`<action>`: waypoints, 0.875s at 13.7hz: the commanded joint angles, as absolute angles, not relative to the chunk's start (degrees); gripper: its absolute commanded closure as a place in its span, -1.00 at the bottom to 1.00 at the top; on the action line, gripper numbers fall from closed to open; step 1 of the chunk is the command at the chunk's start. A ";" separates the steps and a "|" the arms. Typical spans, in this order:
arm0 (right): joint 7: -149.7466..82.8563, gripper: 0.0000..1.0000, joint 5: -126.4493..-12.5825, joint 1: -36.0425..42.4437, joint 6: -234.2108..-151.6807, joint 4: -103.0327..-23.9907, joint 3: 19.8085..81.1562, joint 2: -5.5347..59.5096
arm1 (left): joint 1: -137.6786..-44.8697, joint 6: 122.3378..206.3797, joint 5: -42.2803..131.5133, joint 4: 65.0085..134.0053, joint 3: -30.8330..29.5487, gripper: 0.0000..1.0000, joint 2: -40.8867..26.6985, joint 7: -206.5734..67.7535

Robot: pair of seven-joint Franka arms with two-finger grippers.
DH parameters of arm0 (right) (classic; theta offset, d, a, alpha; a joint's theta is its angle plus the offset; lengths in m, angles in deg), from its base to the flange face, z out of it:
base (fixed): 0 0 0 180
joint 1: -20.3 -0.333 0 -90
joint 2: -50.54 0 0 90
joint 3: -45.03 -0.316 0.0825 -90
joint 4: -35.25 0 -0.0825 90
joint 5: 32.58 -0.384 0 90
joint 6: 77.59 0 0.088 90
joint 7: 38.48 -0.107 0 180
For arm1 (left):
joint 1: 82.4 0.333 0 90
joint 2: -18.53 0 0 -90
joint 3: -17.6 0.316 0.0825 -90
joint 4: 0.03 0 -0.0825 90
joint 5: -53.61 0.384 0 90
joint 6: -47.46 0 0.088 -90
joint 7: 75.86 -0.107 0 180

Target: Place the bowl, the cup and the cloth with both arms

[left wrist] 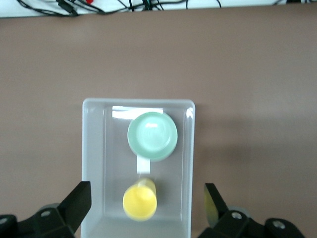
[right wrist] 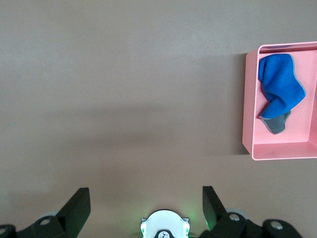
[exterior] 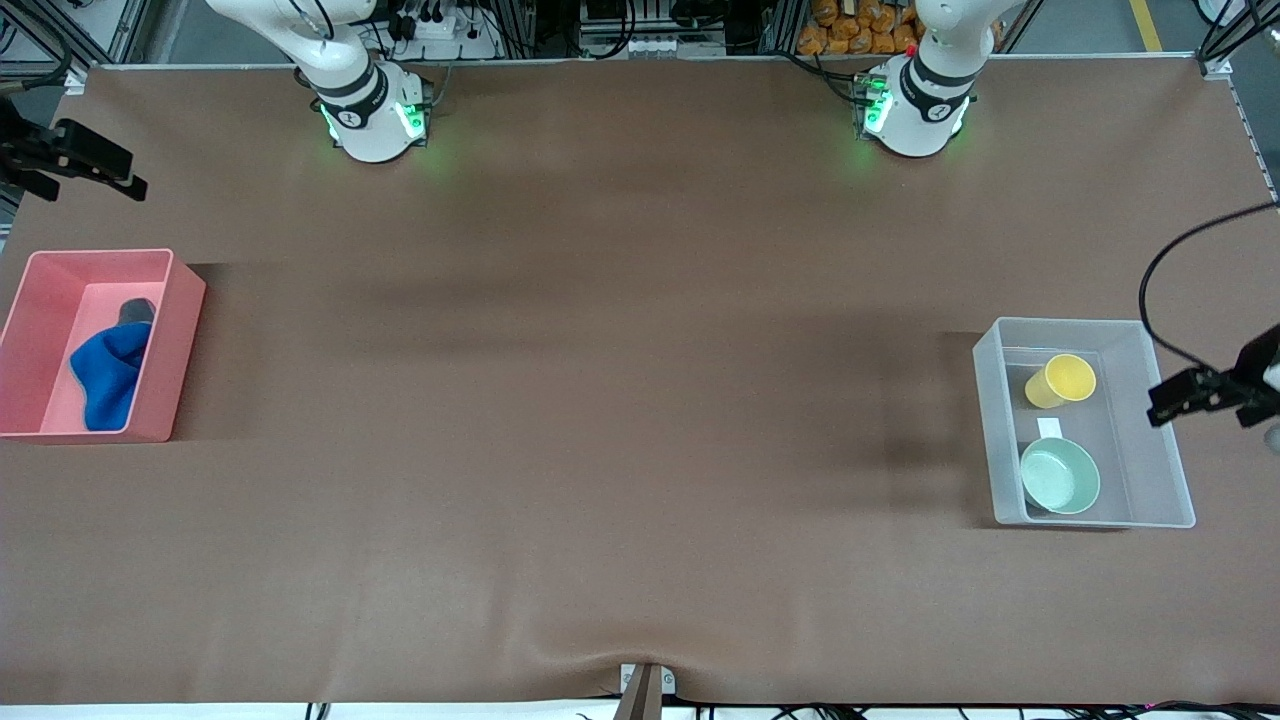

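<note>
The mint-green bowl (exterior: 1060, 477) and the yellow cup (exterior: 1062, 380) sit side by side in a clear plastic bin (exterior: 1000, 420) at the left arm's end of the table, the bowl nearer the front camera. My left gripper (exterior: 1200, 408) hangs open and empty high over that bin. In the left wrist view (left wrist: 147, 187) the cup (left wrist: 140, 203) lies far below between its fingers, with the bowl (left wrist: 152, 136) beside it. The crumpled blue cloth (exterior: 108, 375) lies in a pink bin (exterior: 182, 340) at the right arm's end. My right gripper (exterior: 88, 175) is open, empty and high over the table near that bin (right wrist: 144, 191).
A small white label (exterior: 1049, 427) lies on the clear bin's floor between cup and bowl. The right wrist view shows the pink bin (right wrist: 250, 99) with the cloth (right wrist: 280, 87) and the arm's green-lit base (right wrist: 163, 225). Brown table surface spans between the bins.
</note>
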State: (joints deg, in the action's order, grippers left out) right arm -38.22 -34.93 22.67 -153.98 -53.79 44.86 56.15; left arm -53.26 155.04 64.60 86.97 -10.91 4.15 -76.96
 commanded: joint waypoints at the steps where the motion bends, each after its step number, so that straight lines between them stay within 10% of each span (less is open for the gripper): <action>1: -38.48 -1.00 -35.13 23.55 -152.91 -53.08 44.59 56.16 | -52.78 150.14 65.12 89.17 -12.28 -1.00 10.60 -76.65; 5: -36.28 -1.00 -32.14 23.64 -153.70 -53.00 44.77 55.46 | -55.40 147.93 58.98 89.44 -11.16 -1.00 13.69 -76.74; 10: -36.37 -1.00 -32.23 23.64 -155.37 -53.35 44.77 53.88 | -79.11 144.32 52.64 89.79 13.52 -1.00 16.42 -75.60; 12: -36.37 -1.00 -32.23 23.20 -155.90 -53.43 44.77 53.36 | -80.12 143.88 52.64 90.23 14.26 -1.00 16.94 -75.42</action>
